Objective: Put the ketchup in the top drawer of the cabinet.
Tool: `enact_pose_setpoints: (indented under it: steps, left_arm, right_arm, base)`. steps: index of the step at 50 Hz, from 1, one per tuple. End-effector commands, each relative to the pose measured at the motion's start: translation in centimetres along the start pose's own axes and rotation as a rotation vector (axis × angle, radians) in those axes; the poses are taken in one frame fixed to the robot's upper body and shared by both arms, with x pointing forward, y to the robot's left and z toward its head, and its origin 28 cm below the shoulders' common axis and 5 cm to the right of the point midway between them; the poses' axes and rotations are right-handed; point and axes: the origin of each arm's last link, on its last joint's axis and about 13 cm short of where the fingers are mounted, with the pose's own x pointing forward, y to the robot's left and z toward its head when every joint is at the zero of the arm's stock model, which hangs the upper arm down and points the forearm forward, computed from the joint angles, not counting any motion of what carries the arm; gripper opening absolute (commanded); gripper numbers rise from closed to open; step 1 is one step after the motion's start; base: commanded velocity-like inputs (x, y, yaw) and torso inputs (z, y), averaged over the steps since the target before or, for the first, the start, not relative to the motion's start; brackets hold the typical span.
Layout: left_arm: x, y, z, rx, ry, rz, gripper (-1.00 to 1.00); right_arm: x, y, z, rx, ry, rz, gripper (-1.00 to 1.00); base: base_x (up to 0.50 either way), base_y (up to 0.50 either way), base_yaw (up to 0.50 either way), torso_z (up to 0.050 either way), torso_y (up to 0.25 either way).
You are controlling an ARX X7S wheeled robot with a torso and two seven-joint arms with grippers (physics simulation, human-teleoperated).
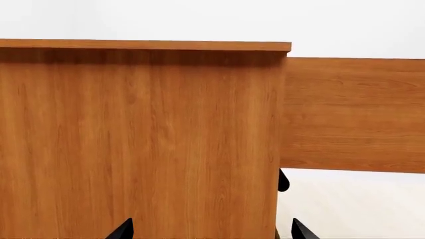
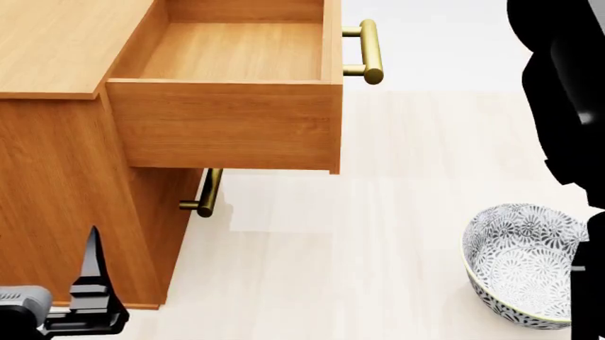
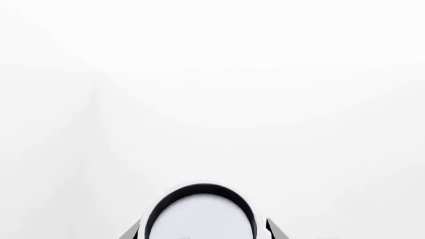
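Observation:
The cabinet (image 2: 57, 177) stands at the left, and its side panel fills the left wrist view (image 1: 133, 139). The top drawer (image 2: 227, 127) is pulled out and looks empty inside; its side also shows in the left wrist view (image 1: 352, 114). My left gripper (image 1: 212, 233) is open and empty, facing the cabinet's side, low at the left of the head view (image 2: 92, 283). My right gripper (image 3: 202, 235) hugs a round pale top with a dark rim, apparently the ketchup (image 3: 199, 216). Its red body is hidden. The ketchup is out of the head view.
The drawer's brass handle (image 2: 370, 51) sticks out to the right. The lower drawer's handle (image 2: 206, 195) sits below the open drawer. A grey-white patterned bowl (image 2: 520, 262) stands on the pale floor at the right, partly behind my black right arm (image 2: 567, 106).

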Motion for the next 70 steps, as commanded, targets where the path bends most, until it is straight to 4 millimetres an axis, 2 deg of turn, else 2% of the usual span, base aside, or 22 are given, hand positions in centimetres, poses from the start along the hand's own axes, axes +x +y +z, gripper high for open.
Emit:
enact_pose_setpoints:
  steps: [1,15,22,27,28,42,57,70]
  left_arm:
    - [0.1,0.0,-0.2,0.0,0.004,0.0,1.0]
    - [0.2,-0.2,-0.1,0.001,0.006,-0.007,1.0]
    - [0.3,-0.3,-0.1,0.003,0.006,-0.011,1.0]
    - [0.4,-0.2,-0.1,0.001,0.008,-0.01,1.0]
    - [0.4,-0.2,-0.1,0.001,0.007,-0.01,1.0]
    - [0.6,-0.2,-0.3,-0.003,0.011,-0.005,1.0]
    - [0.6,-0.2,-0.2,-0.008,0.008,-0.002,1.0]
    - [0.7,-0.2,-0.3,-0.009,0.01,-0.002,1.0]
  right_arm:
    - [2.2,0.8,-0.1,-0.039,0.012,0.039,-1.0]
    - [5.6,2.4,-1.2,-0.084,0.072,0.101,-1.0]
    - [6.5,3.3,-1.5,-0.102,0.089,0.123,-1.0]
    - [6.7,4.0,-1.2,-0.114,0.101,0.136,-1.0]
    - [6.8,4.2,-1.0,-0.063,0.123,0.162,-1.0]
    - [6.7,5.9,-1.6,-0.164,0.212,0.218,-1.0]
    - [6.7,7.0,-1.1,-0.101,0.304,0.3,-1.0]
    - [6.3,8.2,-1.4,-0.146,0.401,0.508,-1.0]
  base:
    - [0.0,0.0,0.0,0.0,0.0]
    - [0.0,0.0,0.0,0.0,0.0]
    - [0.0,0.0,0.0,0.0,0.0]
    - [0.0,0.0,0.0,0.0,0.0]
    - [0.0,0.0,0.0,0.0,0.0]
    - [0.0,0.0,0.0,0.0,0.001]
    - [0.0,0.0,0.0,0.0,0.0]
    - [0.0,0.0,0.0,0.0,0.001]
